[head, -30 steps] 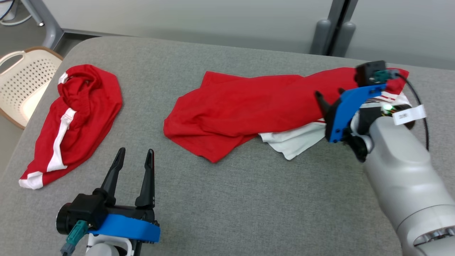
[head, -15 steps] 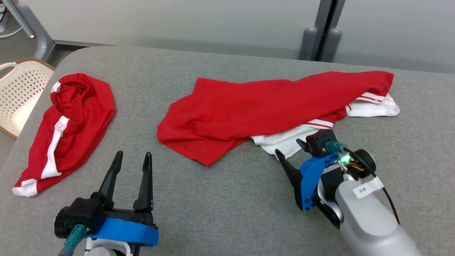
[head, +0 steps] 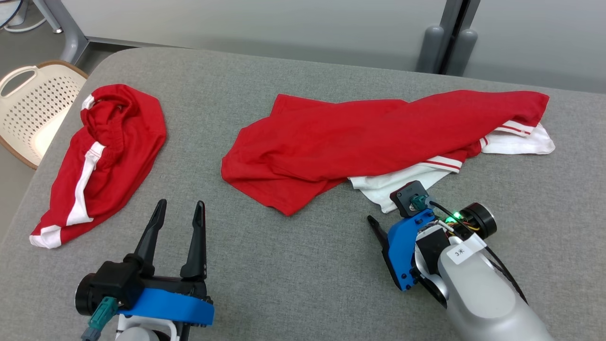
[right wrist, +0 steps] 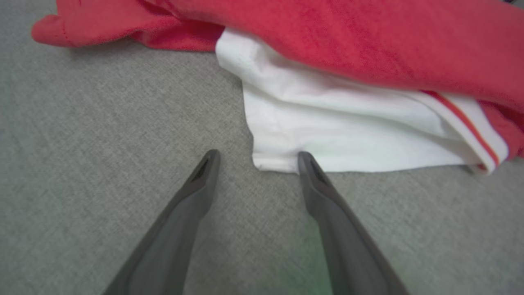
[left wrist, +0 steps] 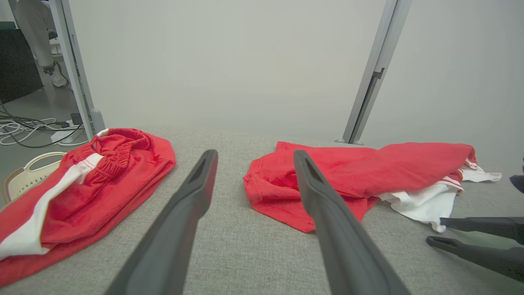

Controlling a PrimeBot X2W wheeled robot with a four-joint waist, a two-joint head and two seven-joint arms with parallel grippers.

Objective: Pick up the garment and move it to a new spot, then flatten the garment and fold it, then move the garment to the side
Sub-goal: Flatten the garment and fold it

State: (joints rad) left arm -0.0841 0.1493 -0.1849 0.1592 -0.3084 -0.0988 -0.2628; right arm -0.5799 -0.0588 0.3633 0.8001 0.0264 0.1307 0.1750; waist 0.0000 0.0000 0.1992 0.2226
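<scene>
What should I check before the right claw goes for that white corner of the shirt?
1. Right claw open: ok, fingers spread, nothing held.
2. Lined up with the white corner of the shirt: ok, the corner lies just past the gap between the tips.
3. Tips touching cloth: cannot tell; one tip sits right at the hem edge.
4. Left claw out of the way: ok, open over the bare grey surface.
5. Shirt flat: not ok, the red layer is bunched over the white.
6. Red shorts apart from the shirt: ok.
</scene>
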